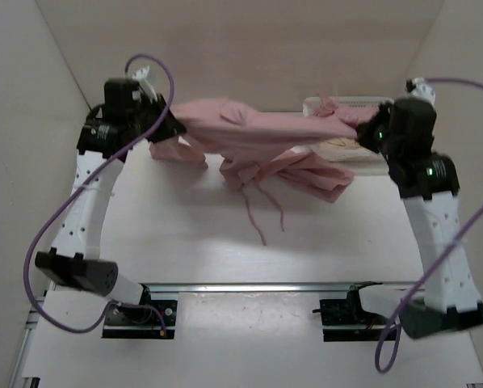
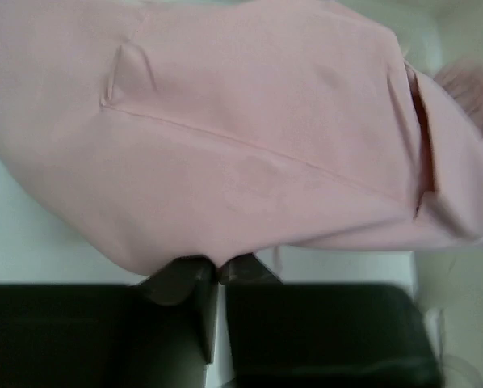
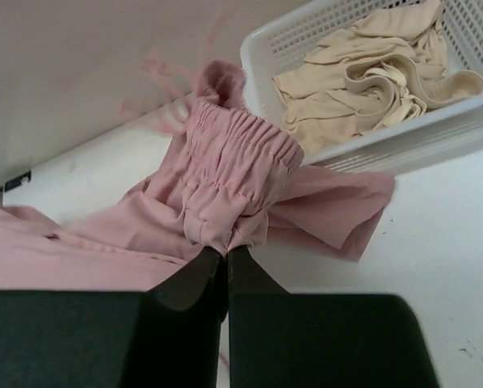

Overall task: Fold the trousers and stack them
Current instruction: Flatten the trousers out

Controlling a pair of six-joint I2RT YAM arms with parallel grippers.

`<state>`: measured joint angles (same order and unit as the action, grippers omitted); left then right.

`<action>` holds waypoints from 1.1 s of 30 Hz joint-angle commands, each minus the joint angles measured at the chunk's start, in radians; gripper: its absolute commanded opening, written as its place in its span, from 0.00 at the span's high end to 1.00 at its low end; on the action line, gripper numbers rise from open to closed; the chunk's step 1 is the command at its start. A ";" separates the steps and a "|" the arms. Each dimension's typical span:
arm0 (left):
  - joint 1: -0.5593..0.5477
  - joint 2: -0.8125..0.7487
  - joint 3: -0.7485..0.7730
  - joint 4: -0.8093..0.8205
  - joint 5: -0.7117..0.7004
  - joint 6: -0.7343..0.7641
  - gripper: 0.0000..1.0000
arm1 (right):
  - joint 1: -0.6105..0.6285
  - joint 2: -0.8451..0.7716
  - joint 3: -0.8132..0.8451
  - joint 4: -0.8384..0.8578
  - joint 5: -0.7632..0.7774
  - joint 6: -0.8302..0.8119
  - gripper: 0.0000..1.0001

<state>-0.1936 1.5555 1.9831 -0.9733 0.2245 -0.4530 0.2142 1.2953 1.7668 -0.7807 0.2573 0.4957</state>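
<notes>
long dusty-pink soft cloth trousers (image 1: 258,133) hang stretched above the far table (image 1: 225,250). left gripper (image 2: 219,271) is pinched onto a cloth edge, right gripper (image 3: 225,257) onto the gathered elastic end. best lowered level with even tension, left of the white plastic mesh basket (image 3: 403,137).

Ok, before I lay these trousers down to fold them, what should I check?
1. Left pincer shut on trousers: ok.
2. Right pincer shut on elastic band: ok.
3. Cloth taut and flat between pincers: not ok; folds hang bunched below.
4. Drawstring apart from both arms: ok.
5. Trousers clear of basket: cannot tell; a flap lies close beside it.
</notes>
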 commanded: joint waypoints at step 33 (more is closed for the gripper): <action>0.125 0.714 0.117 -0.123 -0.364 -0.027 0.00 | -0.061 -0.479 -0.894 -0.072 0.071 0.181 1.00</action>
<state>-0.0639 2.2036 1.9873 -0.9913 -0.0990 -0.4870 0.1570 0.8371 0.8566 -0.8799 0.3538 0.6971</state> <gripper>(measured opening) 0.998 0.012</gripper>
